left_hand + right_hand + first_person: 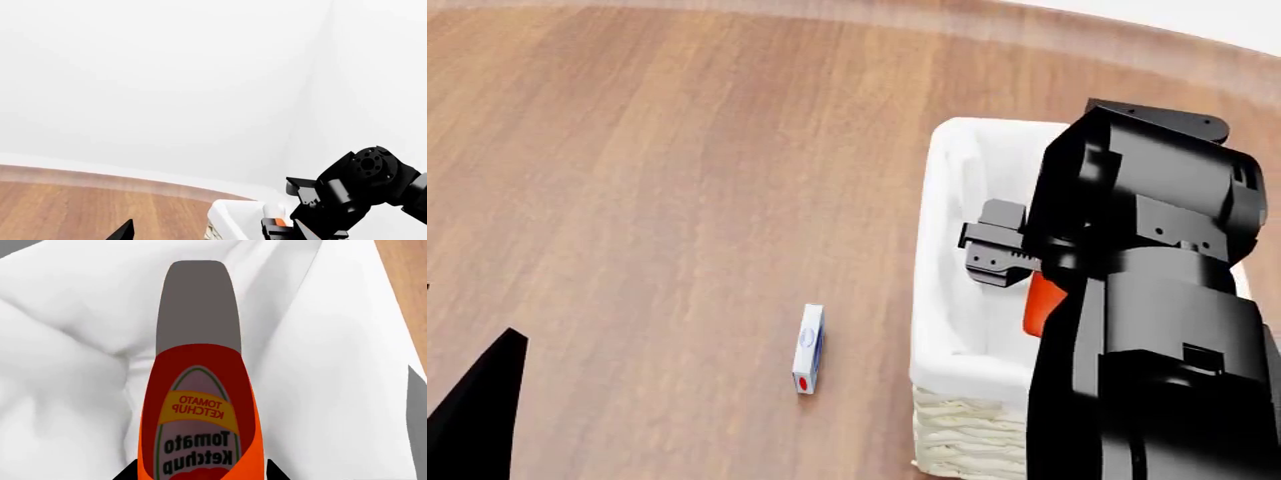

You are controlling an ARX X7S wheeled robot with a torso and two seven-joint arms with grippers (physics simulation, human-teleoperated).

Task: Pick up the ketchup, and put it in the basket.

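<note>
In the left wrist view, two dark tips of the left hand (pixel 123 231) are seen wide apart at the frame edge, so it is open; the basket (pixel 235 216) corner lies on the wooden worktop (pixel 80 207).

In the head view, the right hand (pixel 1004 252) is held over the basket, with the ketchup (pixel 1044 305) partly hidden beneath the arm. A small box (pixel 809 349) lies beside the basket.

In the right wrist view, the ketchup is clamped between the fingers (pixel 130 471) above the white liner (pixel 67 365).

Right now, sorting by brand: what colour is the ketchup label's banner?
Yellow with red lettering, on the ketchup; clearest in the right wrist view.
</note>
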